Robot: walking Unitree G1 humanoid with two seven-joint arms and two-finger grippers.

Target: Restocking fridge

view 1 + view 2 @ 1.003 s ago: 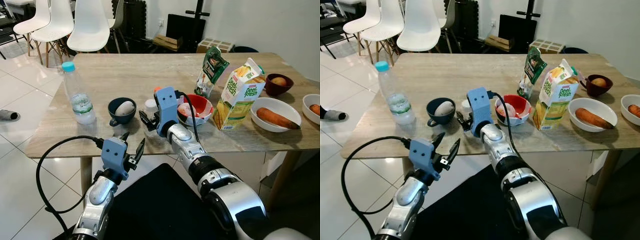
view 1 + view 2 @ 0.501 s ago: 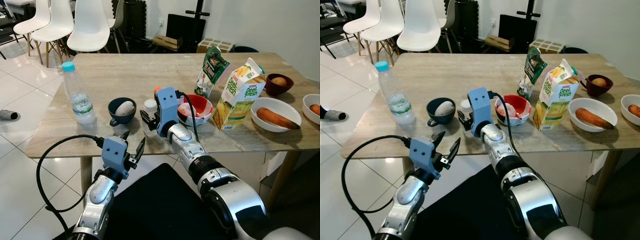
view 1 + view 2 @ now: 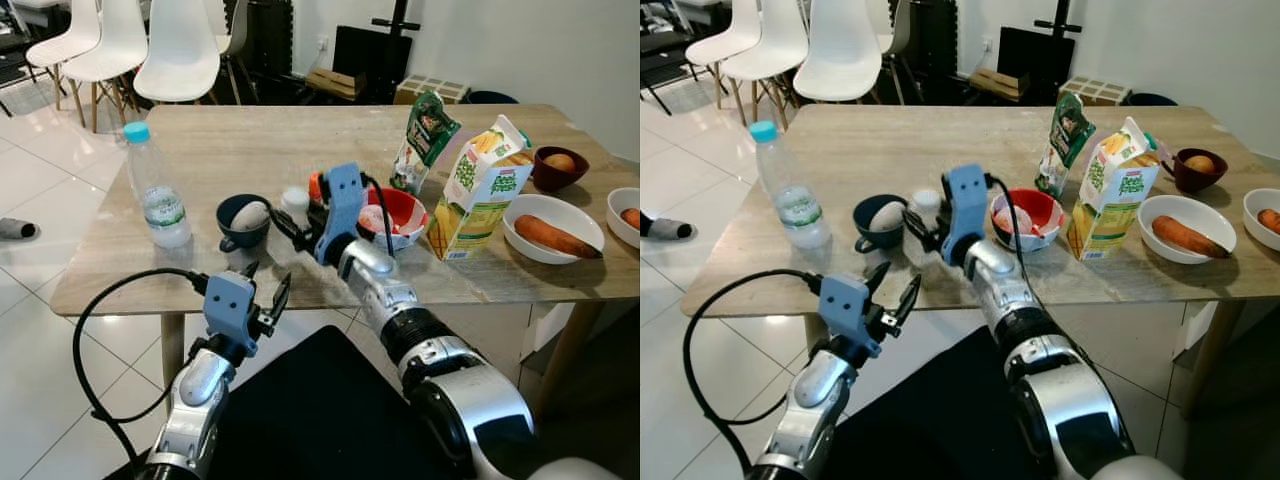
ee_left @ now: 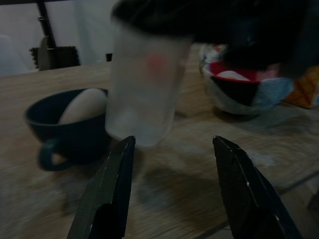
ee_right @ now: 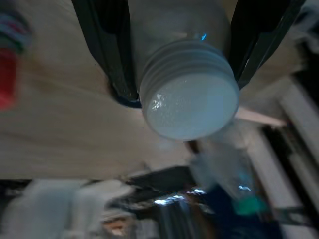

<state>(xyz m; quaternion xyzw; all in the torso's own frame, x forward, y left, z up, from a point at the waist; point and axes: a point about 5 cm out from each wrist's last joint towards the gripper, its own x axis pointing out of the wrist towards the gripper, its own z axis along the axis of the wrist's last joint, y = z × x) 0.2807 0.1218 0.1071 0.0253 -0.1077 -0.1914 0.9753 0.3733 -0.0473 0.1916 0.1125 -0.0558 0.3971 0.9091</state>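
White-capped little bottle (image 5: 187,94) had gone up off the table (image 3: 230,160), pinched in the right gripper (image 3: 292,222); left gripper (image 3: 262,296) stayed open, holding nothing.

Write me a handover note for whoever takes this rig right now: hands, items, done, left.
Right hand: shut on the small white-capped bottle, lifted off the wooden table near the blue cup with the egg.
Left hand: open, empty, at the table's near edge.
On the table: water bottle, red bowl, green pouch, juice carton, carrot dish, dark bowl.
Done: small bottle grasped.
Left: carry it to the fridge, then the other items.
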